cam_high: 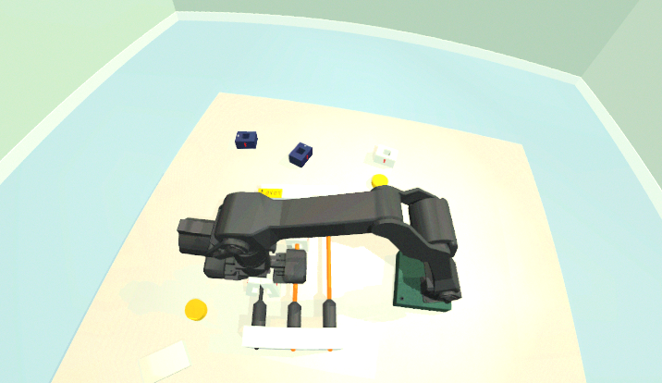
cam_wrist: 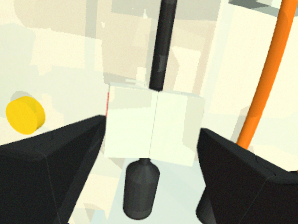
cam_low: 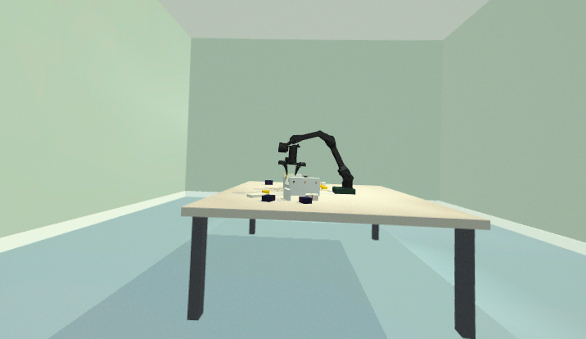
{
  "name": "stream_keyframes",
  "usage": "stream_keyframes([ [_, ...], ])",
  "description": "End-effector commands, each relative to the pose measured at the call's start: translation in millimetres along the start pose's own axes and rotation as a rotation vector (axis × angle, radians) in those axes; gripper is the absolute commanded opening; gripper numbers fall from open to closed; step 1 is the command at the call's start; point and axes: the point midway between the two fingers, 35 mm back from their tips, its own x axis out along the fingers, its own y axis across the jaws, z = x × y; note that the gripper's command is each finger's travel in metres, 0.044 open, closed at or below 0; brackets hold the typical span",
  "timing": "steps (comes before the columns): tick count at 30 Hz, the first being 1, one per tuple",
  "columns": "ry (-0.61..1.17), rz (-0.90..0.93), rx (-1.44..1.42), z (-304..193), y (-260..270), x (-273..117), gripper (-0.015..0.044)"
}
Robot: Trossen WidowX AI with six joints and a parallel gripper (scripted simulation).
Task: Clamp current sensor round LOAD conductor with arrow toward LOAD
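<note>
The white split-core sensor point(cam_high: 263, 281) point(cam_wrist: 130, 125) sits around the black conductor point(cam_high: 261, 291) point(cam_wrist: 163, 45), close to its dark sleeve. Its two halves meet at a thin seam in the wrist view. A red mark shows at its left edge, but the arrow's direction cannot be read. My gripper point(cam_low: 290, 174) point(cam_wrist: 152, 129) is shut on the sensor from both sides, with a fingertip at each outer face. Whether the latch has caught cannot be seen. The yellow marker point(cam_high: 271, 192), its lettering upside down, is at the conductors' far end; the arm hides part of that end.
Two orange conductors point(cam_high: 328, 271) point(cam_wrist: 272, 65) run beside the black one into a white end block point(cam_high: 292, 337) point(cam_low: 304, 187). Yellow discs point(cam_high: 195, 309) point(cam_wrist: 25, 115), dark blue sensors point(cam_high: 246, 140) point(cam_high: 300, 154), another white one point(cam_high: 385, 156) and a pale plate point(cam_high: 165, 361) lie around.
</note>
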Motion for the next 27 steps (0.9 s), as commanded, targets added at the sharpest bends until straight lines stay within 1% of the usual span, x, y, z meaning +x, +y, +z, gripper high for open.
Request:
stream_keyframes([
  [1, 0.000, 0.003, 0.000, 0.1, 0.3, -0.2, 0.0315],
  [6, 0.000, 0.003, 0.000, 0.1, 0.3, -0.2, 0.0440],
  [13, 0.000, 0.003, 0.000, 0.1, 0.3, -0.2, 0.0440],
  [15, -0.001, 0.004, 0.000, -0.4, 0.6, 7.9, 0.0440],
  [18, -0.003, 0.008, -0.003, -2.3, -0.3, 34.0, 0.0440],
  [27, -0.003, 0.008, -0.003, -2.4, -0.2, 41.4, 0.0440],
])
